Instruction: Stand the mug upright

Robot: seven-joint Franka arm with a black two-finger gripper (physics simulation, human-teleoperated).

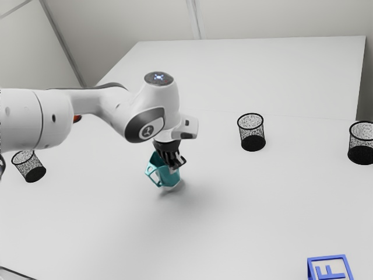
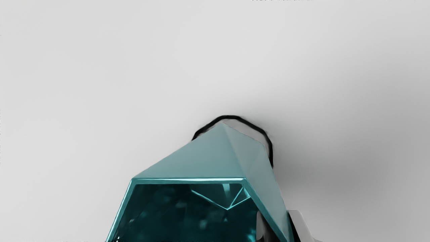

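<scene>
My end effector (image 1: 174, 167) is closed on the teal mug (image 1: 169, 178), pinching its wall near the rim: in the wrist view one finger (image 2: 260, 226) is inside the mug and the other finger (image 2: 302, 223) is against the outside. The mug is near the middle of the desk (image 1: 233, 216), below my hand, and it leans, with its mouth toward the exterior view's upper left and its base toward the lower right. Its shadow falls close by the base; whether the base touches the desk I cannot tell. In the wrist view a thin black line (image 2: 230, 117) curves around the mug's far end. Toward the exterior view's right I see a black mesh cup (image 1: 252, 140), and farther right a second mesh cup (image 1: 361, 153). A third mesh cup (image 1: 32, 169) is at the exterior view's left, near my arm (image 1: 58, 119), which partly hides a small red thing (image 1: 77, 118). A blue letter block (image 1: 330, 269) sits at the exterior view's lower right, cut off by the edge.
</scene>
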